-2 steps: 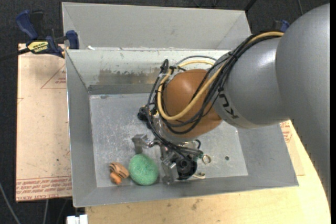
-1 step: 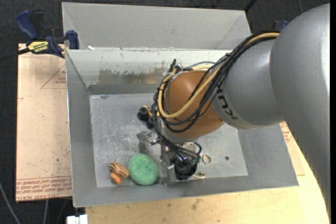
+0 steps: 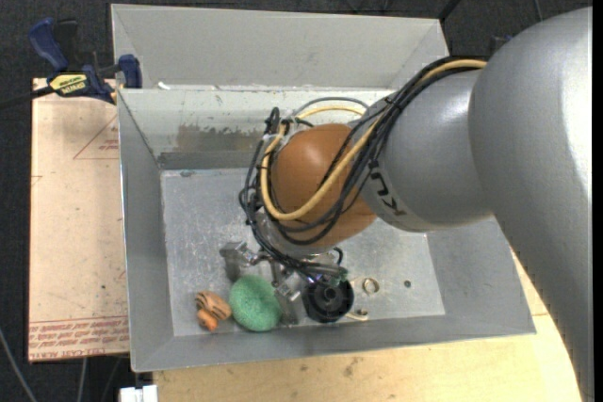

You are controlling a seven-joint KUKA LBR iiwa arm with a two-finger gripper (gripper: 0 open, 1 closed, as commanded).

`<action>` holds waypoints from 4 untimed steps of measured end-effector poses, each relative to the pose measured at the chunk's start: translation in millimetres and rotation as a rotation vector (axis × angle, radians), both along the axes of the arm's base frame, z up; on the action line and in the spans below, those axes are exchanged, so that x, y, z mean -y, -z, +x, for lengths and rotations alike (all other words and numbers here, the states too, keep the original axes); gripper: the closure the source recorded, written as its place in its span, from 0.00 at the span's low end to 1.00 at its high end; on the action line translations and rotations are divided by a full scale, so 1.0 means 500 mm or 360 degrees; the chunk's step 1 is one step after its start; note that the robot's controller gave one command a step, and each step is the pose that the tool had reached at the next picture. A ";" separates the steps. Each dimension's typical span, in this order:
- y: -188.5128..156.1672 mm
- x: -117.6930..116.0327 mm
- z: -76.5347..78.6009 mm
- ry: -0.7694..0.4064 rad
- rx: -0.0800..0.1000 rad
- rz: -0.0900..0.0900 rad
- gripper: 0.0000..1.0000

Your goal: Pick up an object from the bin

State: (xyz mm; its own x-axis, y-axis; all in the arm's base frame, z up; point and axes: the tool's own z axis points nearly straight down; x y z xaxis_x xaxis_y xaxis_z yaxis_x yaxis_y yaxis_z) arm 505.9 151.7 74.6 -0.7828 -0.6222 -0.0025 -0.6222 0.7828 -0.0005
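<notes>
Hanging low with green lump (image 3: 252, 304) and black disc (image 3: 329, 299) just beside the tool (image 3: 286, 282), opening impossible to tell; risking nudging either away.

one each: ball (image 3: 252, 304), shell (image 3: 213, 310), wheel (image 3: 328, 299), ring (image 3: 369, 284)

the ball (image 3: 252, 304) lies between a toy (image 3: 213, 309) and a disc (image 3: 329, 298).

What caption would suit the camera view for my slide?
Gripper low in the grey metal bin, beside a round green lump, a small orange piece and a round black part.
</notes>
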 end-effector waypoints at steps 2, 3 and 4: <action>0.009 0.009 -0.049 -0.0267 0.0000 0.0002 1.00; 0.010 0.005 -0.036 -0.0221 -0.0002 0.0003 1.00; -0.076 0.000 -0.029 -0.0224 -0.0014 0.0000 1.00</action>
